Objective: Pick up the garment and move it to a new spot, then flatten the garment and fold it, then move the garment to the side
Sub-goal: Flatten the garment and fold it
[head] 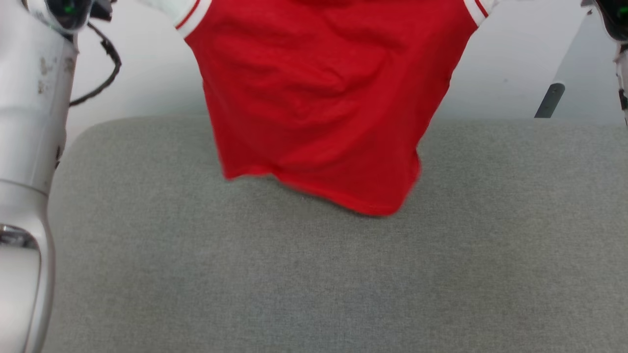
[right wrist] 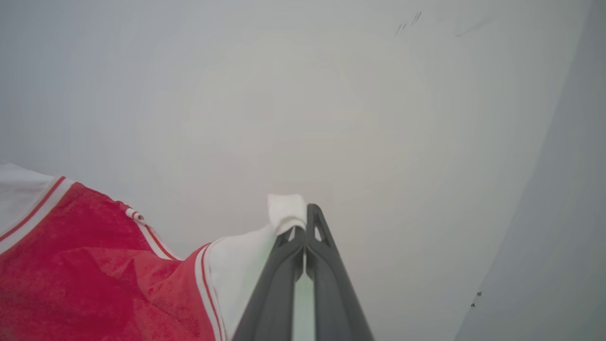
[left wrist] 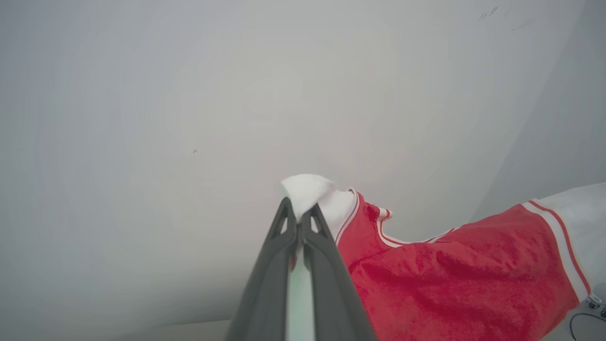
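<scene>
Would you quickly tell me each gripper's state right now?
The left gripper is shut on the garment, at a white sleeve.
The right gripper is shut on its other white sleeve.

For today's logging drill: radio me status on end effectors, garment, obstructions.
Left end effector shut on garment sleeve; right end effector likewise. Garment hangs spread, hem over grey surface. Nothing seen in the way.

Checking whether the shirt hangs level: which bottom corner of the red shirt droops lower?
The right-hand hem corner of the garment: it reaches further down over the grey surface than the left corner, which sits higher.
</scene>
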Motion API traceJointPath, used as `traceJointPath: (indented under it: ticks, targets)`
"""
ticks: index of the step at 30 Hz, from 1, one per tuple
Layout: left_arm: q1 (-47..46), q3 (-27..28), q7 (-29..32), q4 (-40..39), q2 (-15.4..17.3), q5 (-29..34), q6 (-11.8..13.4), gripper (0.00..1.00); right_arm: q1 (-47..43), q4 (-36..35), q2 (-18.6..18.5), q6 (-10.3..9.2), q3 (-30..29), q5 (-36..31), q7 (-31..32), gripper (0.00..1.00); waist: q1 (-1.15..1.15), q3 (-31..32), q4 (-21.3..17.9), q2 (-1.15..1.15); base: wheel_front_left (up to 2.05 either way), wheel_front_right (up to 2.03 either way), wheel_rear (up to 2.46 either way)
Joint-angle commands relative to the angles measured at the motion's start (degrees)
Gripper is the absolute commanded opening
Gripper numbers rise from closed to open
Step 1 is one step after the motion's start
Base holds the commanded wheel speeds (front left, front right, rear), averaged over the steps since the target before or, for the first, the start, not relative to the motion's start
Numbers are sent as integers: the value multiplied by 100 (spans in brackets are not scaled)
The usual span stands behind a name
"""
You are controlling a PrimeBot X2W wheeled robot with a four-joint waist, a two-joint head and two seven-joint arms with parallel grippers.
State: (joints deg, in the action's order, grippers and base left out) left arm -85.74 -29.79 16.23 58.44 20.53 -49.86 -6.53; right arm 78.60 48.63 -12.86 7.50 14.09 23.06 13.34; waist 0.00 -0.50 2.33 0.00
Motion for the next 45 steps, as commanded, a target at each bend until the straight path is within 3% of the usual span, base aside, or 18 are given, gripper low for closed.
traceJointPath:
  ticks: [1, 9, 15, 24, 33, 35, 39, 45]
  targets:
    - [-74, 21, -34, 31, -14, 12, 37, 0, 106, 47, 44, -2, 60, 0, -73, 0, 0, 59, -32, 0, 0, 0, 0]
    - [-501, -30, -272, 435, -186, 46, -1, 0, 755, 805, 195, -2, 556, 79, -825, 0, 0, 78, -68, 0, 0, 0, 0]
    - [-747, -42, -605, 553, -213, 83, -45, 0, 1087, 1205, 113, -2, 719, 154, -1279, 0, 0, -124, -80, 0, 0, 0, 0]
    - [-1398, -54, -989, 510, -227, 129, -70, 0, 1809, 1537, -151, -2, 789, 12, -1891, 0, 0, -1355, -91, 0, 0, 0, 0]
    - [-2203, 35, -1829, 507, -255, 221, -74, 0, 2618, 1810, -454, -2, 526, -749, -2812, 0, 0, -2679, -72, 0, 0, 0, 0]
    - [-2453, 57, -2062, 457, -248, 245, -79, 0, 2839, 1664, -560, -2, 364, -1048, -2849, 0, 0, -2974, -44, 0, 0, 0, 0]
    - [-2952, 162, -2461, 368, -255, 181, -94, 0, 3017, 664, -767, -3, -153, -1818, -2848, 0, 0, -3619, 88, 0, 0, 0, 0]
    - [-3378, 247, -2853, 159, -323, -40, -103, 0, 2971, -521, -725, -3, -717, -2860, -2847, 0, 0, -4562, 339, 0, 0, 0, 0]
